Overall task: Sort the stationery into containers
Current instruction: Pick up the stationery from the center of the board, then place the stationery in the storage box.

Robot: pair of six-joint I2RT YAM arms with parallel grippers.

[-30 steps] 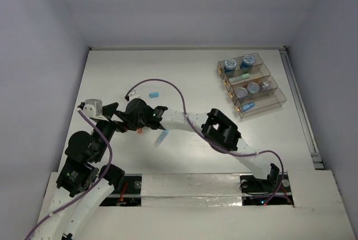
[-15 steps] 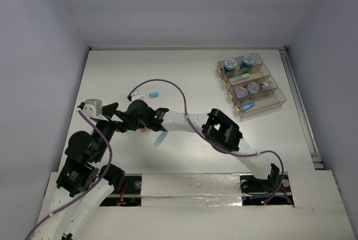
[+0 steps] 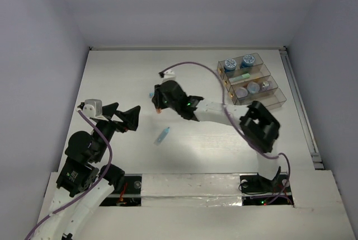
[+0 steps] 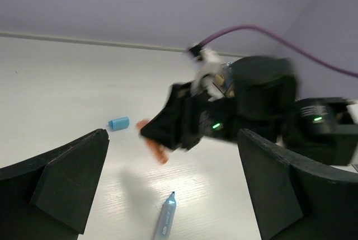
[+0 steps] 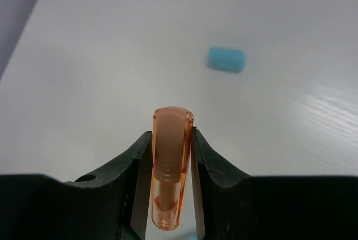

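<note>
My right gripper (image 5: 172, 139) is shut on an orange stick (image 5: 170, 161), held off the table near the table's middle (image 3: 160, 104). From the left wrist, the stick (image 4: 158, 151) juts below the right gripper's dark fingers (image 4: 184, 125). A light-blue stick (image 3: 162, 136) lies on the table below it, just ahead of my open, empty left gripper (image 4: 172, 156), which stands at the left (image 3: 124, 114). A small blue cap (image 5: 226, 59) lies beyond the orange stick. The containers (image 3: 279, 99) at the back right hold blue rolls (image 3: 230, 65), a green stick (image 3: 240, 76), small jars (image 3: 253, 87) and a blue stick (image 3: 248, 106).
The right arm's purple cable (image 3: 193, 65) arches over the table's centre. White walls close the table at the back and sides, with a rail (image 3: 299, 106) along the right edge.
The right gripper closed on the orange stick beside the left gripper, lifted it and swung right and toward the back. The left arm has stayed still.
</note>
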